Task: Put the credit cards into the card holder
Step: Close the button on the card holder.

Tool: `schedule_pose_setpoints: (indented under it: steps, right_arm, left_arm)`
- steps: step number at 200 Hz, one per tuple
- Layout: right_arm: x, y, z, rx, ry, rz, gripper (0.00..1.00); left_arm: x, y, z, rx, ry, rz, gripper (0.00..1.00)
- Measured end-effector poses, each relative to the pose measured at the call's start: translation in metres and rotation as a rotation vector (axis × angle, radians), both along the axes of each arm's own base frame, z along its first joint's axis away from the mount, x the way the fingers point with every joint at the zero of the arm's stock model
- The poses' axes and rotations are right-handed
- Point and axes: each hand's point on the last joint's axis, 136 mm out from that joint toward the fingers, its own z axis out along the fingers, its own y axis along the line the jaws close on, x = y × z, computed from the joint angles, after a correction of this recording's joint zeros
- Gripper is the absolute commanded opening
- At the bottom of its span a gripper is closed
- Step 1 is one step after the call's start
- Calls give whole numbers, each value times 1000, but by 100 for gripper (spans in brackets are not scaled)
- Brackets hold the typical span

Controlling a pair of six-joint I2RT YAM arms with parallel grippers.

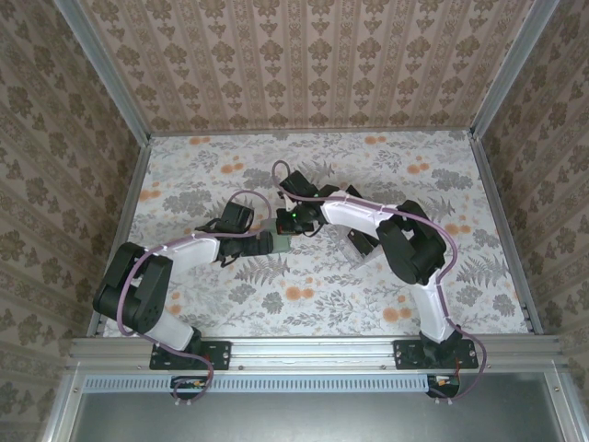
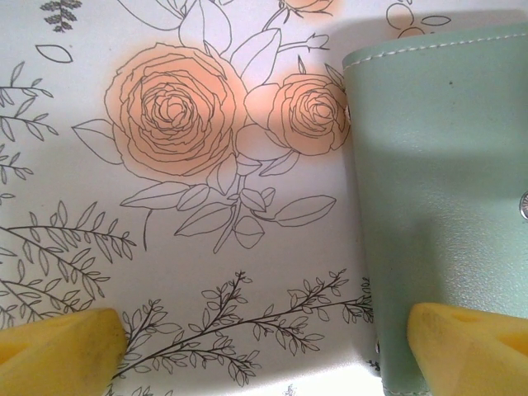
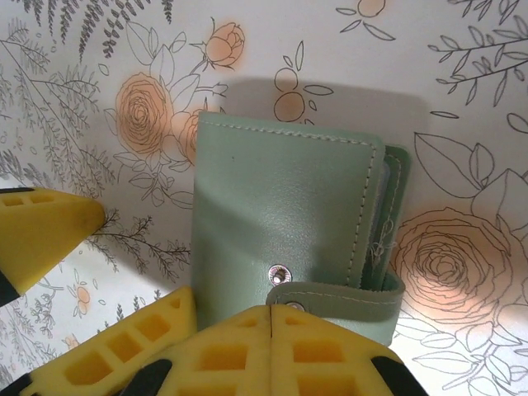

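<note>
The card holder point(image 3: 280, 214) is a sage-green case lying folded on the floral cloth, mid-table in the top view point(image 1: 283, 244). Its strap point(image 3: 346, 299) wraps round the right edge, and the snap point(image 3: 280, 271) on the cover is unfastened. My right gripper point(image 3: 271, 312) is shut, its tips over the strap's snap end. My left gripper point(image 2: 264, 334) is open, with one finger point(image 2: 466, 346) over the holder's point(image 2: 445, 190) near edge and the other on bare cloth. The left gripper's fingers point(image 3: 45, 231) also appear beside the holder's left edge. The credit cards are out of view.
The floral tablecloth point(image 1: 368, 285) spreads around the holder on every side. Metal rails point(image 1: 502, 212) and patterned walls point(image 1: 304, 64) close in the table at the back and both sides. Both arms meet at mid-table, with the right arm's elbow point(image 1: 409, 244) raised to the right.
</note>
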Motion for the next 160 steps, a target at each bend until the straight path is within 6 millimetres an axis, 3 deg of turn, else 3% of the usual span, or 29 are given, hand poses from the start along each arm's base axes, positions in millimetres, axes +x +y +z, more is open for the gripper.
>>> schedule_pose_setpoints:
  steps: [122,160]
  right_arm:
    - [1,11,2,18,-2,9,0]
    - [0,11,-7,13,19,7,0]
  left_arm:
    - [0,0,-1,10,-3,1,100]
    - [0,0,-1,9,-3,1,100]
